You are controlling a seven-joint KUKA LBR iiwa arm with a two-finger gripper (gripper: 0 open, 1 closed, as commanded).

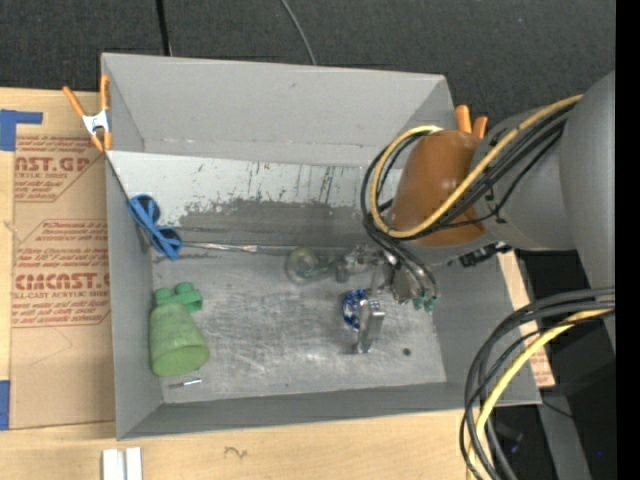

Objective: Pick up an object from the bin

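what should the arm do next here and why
Probably nudge the gripper a little toward the small blue thing. It lies just beside the gripper, at its left in the view, while the green bottle lies far off at the left of the bin.

Scuffed grey metal bin (270, 108)
Dull, scratched and worn across the floor; matt green plastic bottle (177, 330); smooth blue plastic piece (153, 226).

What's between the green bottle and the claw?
Camera view: bare grey bin floor from the green bottle to the claw, apart from a clear round thing and a small blue thing beside the claw.
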